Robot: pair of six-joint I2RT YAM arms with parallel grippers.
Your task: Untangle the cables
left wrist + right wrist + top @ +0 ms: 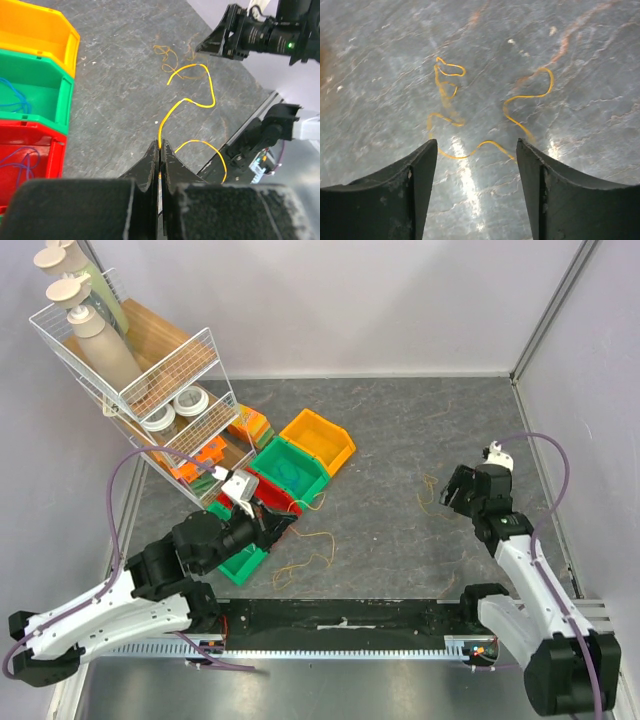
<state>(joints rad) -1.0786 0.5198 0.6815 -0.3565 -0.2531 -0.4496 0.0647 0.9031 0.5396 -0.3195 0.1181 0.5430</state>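
Observation:
My left gripper (pixel 272 523) is shut on a thin yellow cable (pixel 186 100), pinched between the fingertips (pixel 154 152) in the left wrist view. The cable snakes away over the grey table to a small orange-yellow tangle (pixel 167 57). In the top view this cable (pixel 312 555) lies in front of the bins. My right gripper (pixel 447 492) is open and empty. It hovers just above another loose yellow-orange cable (pixel 451 107) that lies on the table between and beyond its fingers (pixel 420 170). That cable also shows in the top view (pixel 428 490).
A row of bins stands at the left: orange (pixel 335 435), green (pixel 268 456) with a blue wire (pixel 15 100), red (pixel 268 505) with purple wire, and a small green one (pixel 243 562). A wire rack (pixel 150 370) with bottles stands at the back left.

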